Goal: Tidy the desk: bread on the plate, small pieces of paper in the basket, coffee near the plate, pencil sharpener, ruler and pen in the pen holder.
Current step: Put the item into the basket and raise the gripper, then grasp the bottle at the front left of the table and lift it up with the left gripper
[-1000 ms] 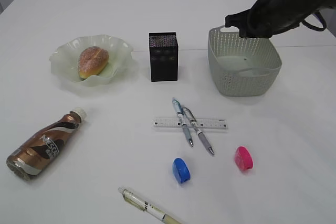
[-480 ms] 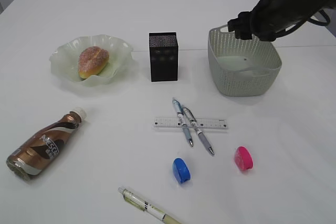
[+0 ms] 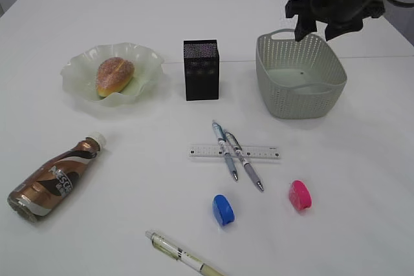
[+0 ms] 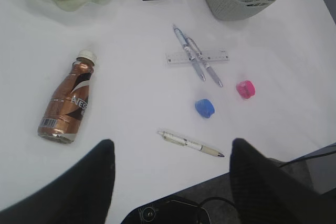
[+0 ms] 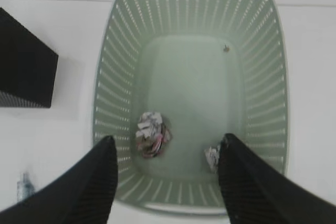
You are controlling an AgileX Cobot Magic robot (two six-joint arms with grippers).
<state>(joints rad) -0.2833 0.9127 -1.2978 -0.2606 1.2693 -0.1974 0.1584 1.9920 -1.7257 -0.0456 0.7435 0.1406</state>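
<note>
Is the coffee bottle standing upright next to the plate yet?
No, the coffee bottle lies on its side on the table, well apart from the plate that holds the bread.

- The right gripper (image 3: 318, 25) is seen at the upper right of the exterior view, raised above the counter and pointed downward.
- Its two dark fingers (image 5: 94, 187) are spread wide apart, and nothing is held between them.
- The left gripper (image 4: 170, 182) is shown only in the left wrist view, held high over the near edge.
- Its fingers (image 4: 79, 192) are parted widely and nothing is gripped.
</note>
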